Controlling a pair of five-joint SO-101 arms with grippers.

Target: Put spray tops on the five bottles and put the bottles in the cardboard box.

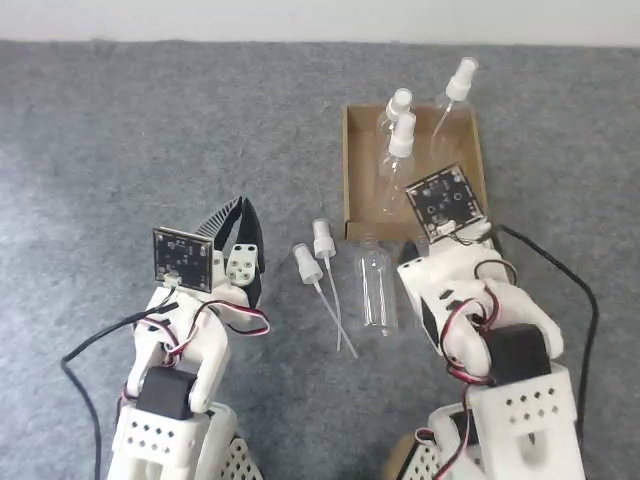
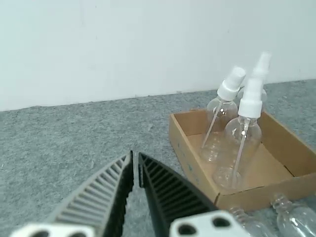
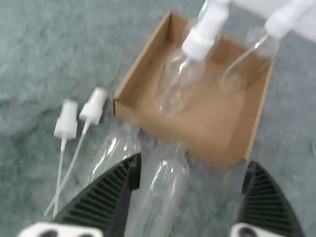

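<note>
Ribbed black left gripper clenched; right gripper spread wide over a clear plastic bottle.

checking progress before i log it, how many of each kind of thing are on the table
capped bottles: 3
uncapped bottles: 2
loose spray tops: 2
cardboard box: 1
total: 8

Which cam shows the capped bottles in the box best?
Left wrist view: all three capped bottles stand side-on in the cardboard box, tops and dip tubes clear. High view shows them from above, the right arm overlapping the box. Right wrist view cuts their tops at the frame edge.
</note>
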